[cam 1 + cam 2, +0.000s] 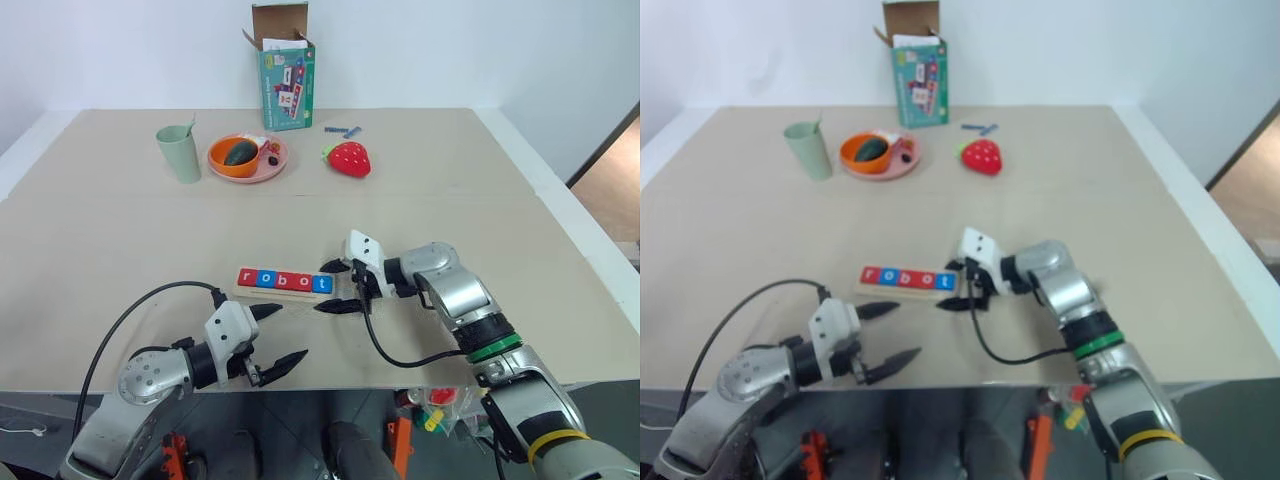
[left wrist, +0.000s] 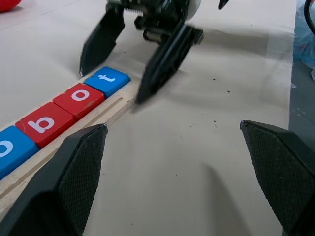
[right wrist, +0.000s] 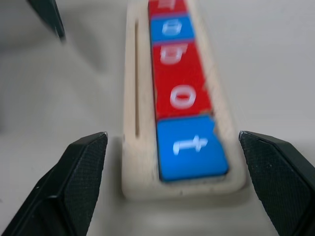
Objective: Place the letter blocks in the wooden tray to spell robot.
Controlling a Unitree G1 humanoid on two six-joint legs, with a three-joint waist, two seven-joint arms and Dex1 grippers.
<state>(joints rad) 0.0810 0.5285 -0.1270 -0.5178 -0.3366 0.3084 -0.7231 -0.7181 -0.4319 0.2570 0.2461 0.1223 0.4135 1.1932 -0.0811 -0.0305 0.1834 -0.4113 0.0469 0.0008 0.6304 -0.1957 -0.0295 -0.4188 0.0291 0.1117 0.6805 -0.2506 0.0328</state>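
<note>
Head stereo pair looks forward and down over the bench (image 1: 560, 250) from above both arms. Left wrist camera sits low behind the left end effector (image 2: 184, 172), facing the right end effector (image 2: 110, 73) at close range. Right wrist camera looks steeply down past its own fingers, very near. All views share the wooden tray (image 3: 130, 147) end.

Well beyond both hands stand a green cup (image 1: 179, 152), pink plate (image 1: 272, 168) bearing an orange bowl (image 1: 236, 156), strawberry toy (image 1: 349, 158), and 1 opened box (image 1: 284, 72).
</note>
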